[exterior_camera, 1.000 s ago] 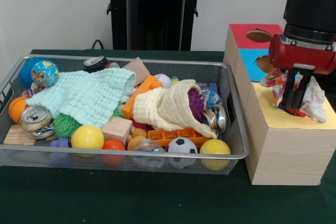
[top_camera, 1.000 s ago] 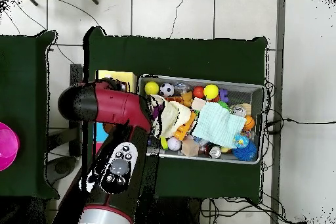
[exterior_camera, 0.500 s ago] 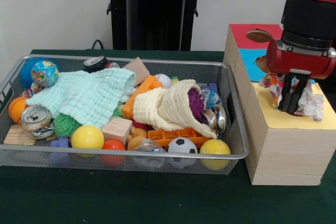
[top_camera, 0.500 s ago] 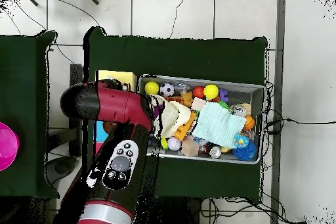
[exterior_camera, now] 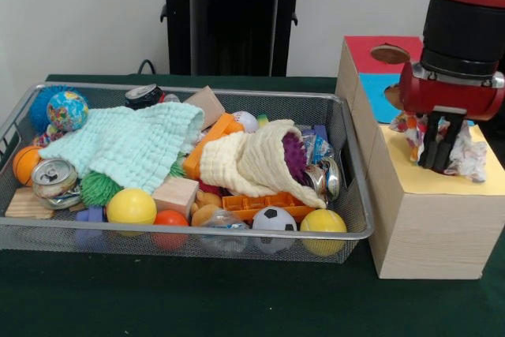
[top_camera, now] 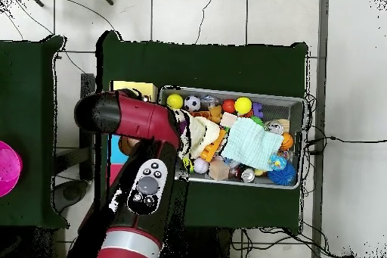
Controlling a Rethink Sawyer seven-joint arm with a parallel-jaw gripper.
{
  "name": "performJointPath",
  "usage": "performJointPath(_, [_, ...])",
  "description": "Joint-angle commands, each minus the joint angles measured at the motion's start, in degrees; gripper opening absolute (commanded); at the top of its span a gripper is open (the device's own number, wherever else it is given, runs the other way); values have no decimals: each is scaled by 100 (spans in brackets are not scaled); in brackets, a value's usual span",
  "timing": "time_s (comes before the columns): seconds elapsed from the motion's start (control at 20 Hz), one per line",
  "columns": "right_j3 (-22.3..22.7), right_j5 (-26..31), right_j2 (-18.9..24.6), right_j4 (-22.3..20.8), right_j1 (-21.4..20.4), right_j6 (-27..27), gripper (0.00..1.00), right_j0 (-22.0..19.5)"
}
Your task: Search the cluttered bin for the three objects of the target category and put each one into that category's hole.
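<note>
My gripper (exterior_camera: 440,165) hangs over the yellow top (exterior_camera: 406,181) of the wooden sorting box (exterior_camera: 426,222), right of the bin. Its fingers stand close together, shut on a crumpled patterned cloth (exterior_camera: 471,155) that rests bunched on the yellow top; any hole beneath it is hidden. In the wire bin (exterior_camera: 197,234) lie a mint green cloth (exterior_camera: 130,144) and a cream cloth (exterior_camera: 252,159) draped over the clutter. In the overhead view the red arm (top_camera: 132,119) covers the box and hides the gripper; the mint cloth (top_camera: 251,143) and the cream cloth (top_camera: 200,134) show in the bin (top_camera: 296,100).
The box also has a blue section (exterior_camera: 377,94) and a red section (exterior_camera: 367,45) with a round hole (exterior_camera: 389,54). The bin holds several balls, wooden blocks, cans and a spiky green ball (exterior_camera: 100,188). A black stand (exterior_camera: 229,21) rises behind the bin.
The gripper has moved slightly down and back over the yellow top, and the patterned cloth now sits lower and more bunched around the fingers. The bin's contents have not moved.
</note>
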Motion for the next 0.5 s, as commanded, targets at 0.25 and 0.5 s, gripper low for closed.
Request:
performJointPath(0.25, [1198, 94, 1705, 845, 663, 1459, 0, -259])
performJointPath(0.5, [1324, -18, 1809, 1144, 656, 1473, 0, -245])
